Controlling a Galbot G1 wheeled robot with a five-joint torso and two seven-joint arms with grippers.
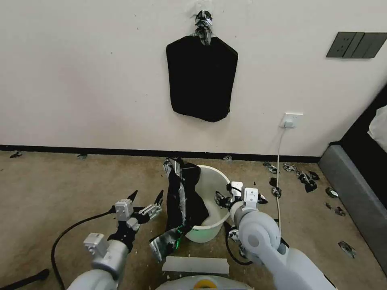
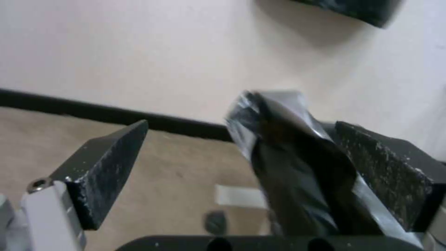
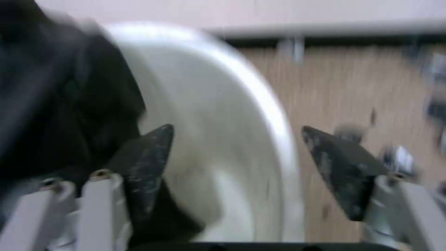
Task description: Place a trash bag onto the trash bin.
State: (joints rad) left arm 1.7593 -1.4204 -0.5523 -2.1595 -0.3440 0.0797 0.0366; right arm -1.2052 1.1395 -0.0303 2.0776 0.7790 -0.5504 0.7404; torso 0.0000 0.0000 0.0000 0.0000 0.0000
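1. The left gripper (image 1: 146,200) hovers with fingers spread just beside the trash bag (image 1: 182,197), gripping nothing.
2. The right gripper (image 3: 235,167), also open, straddles the rim of the trash bin (image 1: 215,183).
3. The bag drapes over the bin's left rim only, its tail on the floor; unheld, it could slide off or collapse inside.

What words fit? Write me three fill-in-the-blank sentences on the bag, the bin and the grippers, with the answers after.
1. The trash bag drapes over the trash bin's ____ rim, next to the open left gripper.
2. The right gripper stands ____, one finger on each side of the bin's rim.
3. The black bundle of bags hangs on the ____.

Missing words: left; open; wall.
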